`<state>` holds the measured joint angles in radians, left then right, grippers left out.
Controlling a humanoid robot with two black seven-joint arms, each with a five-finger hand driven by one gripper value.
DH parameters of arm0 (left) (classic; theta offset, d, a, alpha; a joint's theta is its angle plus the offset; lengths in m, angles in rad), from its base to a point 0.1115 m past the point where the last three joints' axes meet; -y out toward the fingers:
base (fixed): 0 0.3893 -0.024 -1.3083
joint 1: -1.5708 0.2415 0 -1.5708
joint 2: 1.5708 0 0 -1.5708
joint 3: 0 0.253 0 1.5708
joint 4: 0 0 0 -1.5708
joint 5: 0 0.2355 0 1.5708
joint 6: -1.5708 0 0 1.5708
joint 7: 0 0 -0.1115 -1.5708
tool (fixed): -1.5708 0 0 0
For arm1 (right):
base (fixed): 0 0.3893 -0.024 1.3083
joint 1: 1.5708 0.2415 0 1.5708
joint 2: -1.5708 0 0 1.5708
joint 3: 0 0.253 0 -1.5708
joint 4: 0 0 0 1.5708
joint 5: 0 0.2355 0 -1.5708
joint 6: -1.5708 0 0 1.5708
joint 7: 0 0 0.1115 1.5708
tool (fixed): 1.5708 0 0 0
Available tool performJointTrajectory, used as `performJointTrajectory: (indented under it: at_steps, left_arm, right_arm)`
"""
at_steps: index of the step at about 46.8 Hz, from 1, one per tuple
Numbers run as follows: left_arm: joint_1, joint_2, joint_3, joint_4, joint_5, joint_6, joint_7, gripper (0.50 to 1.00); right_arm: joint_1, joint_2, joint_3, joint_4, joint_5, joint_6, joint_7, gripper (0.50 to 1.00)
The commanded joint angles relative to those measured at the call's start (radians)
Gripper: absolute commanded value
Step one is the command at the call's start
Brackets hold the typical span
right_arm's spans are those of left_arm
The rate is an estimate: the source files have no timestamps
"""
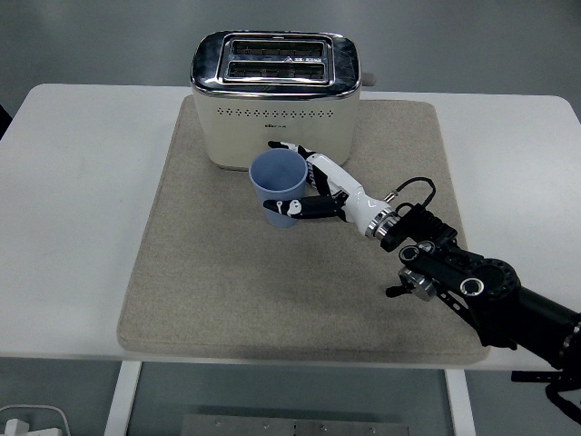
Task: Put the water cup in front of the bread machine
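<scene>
A light blue water cup (278,183) stands on the beige mat (218,272), just in front of the cream and chrome bread machine (273,98). My right hand (313,186) reaches in from the lower right and is wrapped around the cup's right side, thumb at the front, fingers behind it. The cup looks tilted slightly to the left. The left arm does not show.
The mat covers the middle of the white table (73,209). The bread machine stands at the mat's far edge, its two slots facing up. My right forearm (472,291) lies over the mat's right front part.
</scene>
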<state>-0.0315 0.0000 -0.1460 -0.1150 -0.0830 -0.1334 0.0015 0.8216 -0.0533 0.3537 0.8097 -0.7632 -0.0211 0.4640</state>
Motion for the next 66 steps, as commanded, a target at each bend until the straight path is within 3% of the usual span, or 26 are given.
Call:
performJointTrajectory:
  at_steps: [1, 18, 24, 31, 41, 50, 58, 66]
  left_arm:
    - [-0.001, 0.0, 0.0, 0.0, -0.001, 0.0, 0.0, 1.0]
    - [-0.001, 0.0, 0.0, 0.0, 0.0, 0.0, 0.0, 1.0]
    - [-0.001, 0.0, 0.0, 0.0, 0.0, 0.0, 0.0, 1.0]
    - [-0.001, 0.0, 0.0, 0.0, 0.0, 0.0, 0.0, 1.0]
    - [0.001, 0.0, 0.0, 0.0, 0.0, 0.0, 0.0, 1.0]
    - [-0.001, 0.0, 0.0, 0.0, 0.0, 0.0, 0.0, 1.0]
    - [0.001, 0.0, 0.0, 0.0, -0.001, 0.0, 0.0, 1.0]
    - [0.001, 0.0, 0.0, 0.0, 0.0, 0.0, 0.0, 1.0]
  right_arm:
    - [-0.002, -0.036, 0.004, 0.032, 0.004, 0.007, -0.001, 0.913]
    - [-0.022, -0.23, 0.014, 0.135, 0.013, 0.043, -0.001, 0.913]
    - [-0.021, -0.319, 0.048, 0.128, 0.028, 0.072, -0.002, 0.915]
    - [-0.01, -0.375, 0.096, 0.057, 0.08, 0.084, -0.01, 0.915]
    - [0.065, -0.352, 0.114, -0.179, 0.245, 0.075, -0.022, 0.913]
    - [0.157, -0.234, 0.105, -0.366, 0.363, 0.06, -0.076, 0.915]
    - [0.166, -0.191, 0.111, -0.402, 0.377, 0.024, -0.139, 0.915]
    - [0.177, -0.177, 0.11, -0.403, 0.39, 0.012, -0.142, 0.915]
